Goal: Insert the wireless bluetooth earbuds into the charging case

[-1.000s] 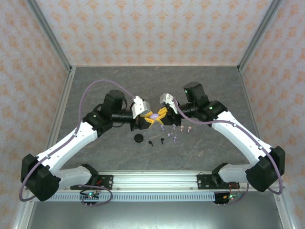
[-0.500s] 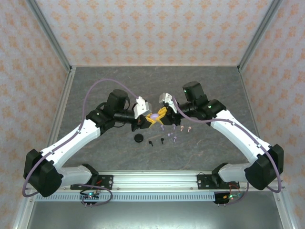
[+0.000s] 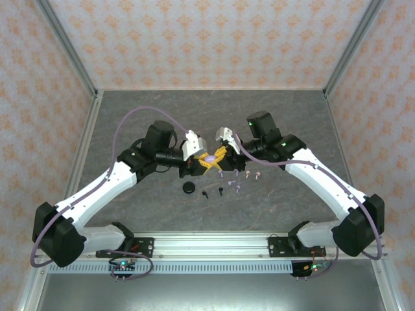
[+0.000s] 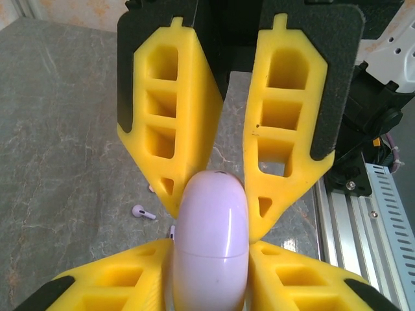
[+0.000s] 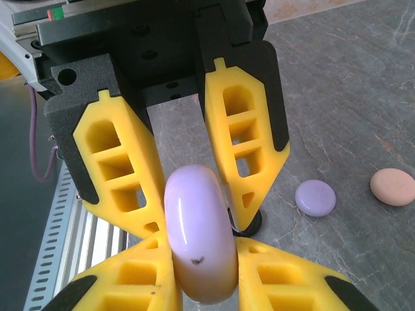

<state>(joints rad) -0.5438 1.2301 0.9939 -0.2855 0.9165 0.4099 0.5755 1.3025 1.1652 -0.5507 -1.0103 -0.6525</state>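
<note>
Near the arms' side of the table, the earbuds (image 3: 237, 188) are lying loose in a scattered row, black, lilac and pale pink. A black round case (image 3: 189, 187) is sitting just to their left. None of them is lying anywhere different from a second ago.

Just beyond and above them, the lilac case (image 3: 211, 157) is hanging in the air between the two grippers. The left gripper (image 3: 205, 162) is pressing its yellow fingers (image 4: 110, 285) against both flanks of the case, jaws drawn in narrow on it. The right gripper (image 3: 218, 153) is pinching the opposite end, jaws equally close around it.

Farther back, the left arm is showing a slight change. Its shoulder and forearm are now sitting further inward than a second ago, while both wrists and the case are staying put.

This suggests the arms are re-seating their hold to pry the case open, not loading it. Its seam is looking shut in the left wrist view, so no earbud can go in yet.
</note>
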